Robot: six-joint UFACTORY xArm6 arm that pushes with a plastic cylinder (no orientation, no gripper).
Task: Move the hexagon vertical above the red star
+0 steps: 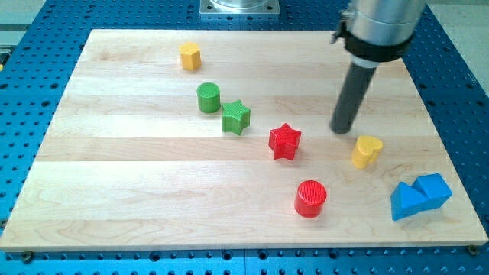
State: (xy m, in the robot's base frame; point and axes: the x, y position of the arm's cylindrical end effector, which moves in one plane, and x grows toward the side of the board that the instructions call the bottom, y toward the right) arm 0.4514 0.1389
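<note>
A yellow hexagon (190, 56) sits near the view's top left of the wooden board (114, 176). A red star (285, 141) lies near the board's middle, well to the lower right of the hexagon. My tip (341, 129) rests on the board to the right of the red star and just up-left of a yellow heart-shaped block (367, 151). It touches no block. The hexagon is far to the tip's upper left.
A green cylinder (208, 98) and a green star (236, 117) sit side by side up-left of the red star. A red cylinder (311, 198) lies below it. Two blue blocks (419, 195) sit at the lower right. Blue perforated table (30, 260) surrounds the board.
</note>
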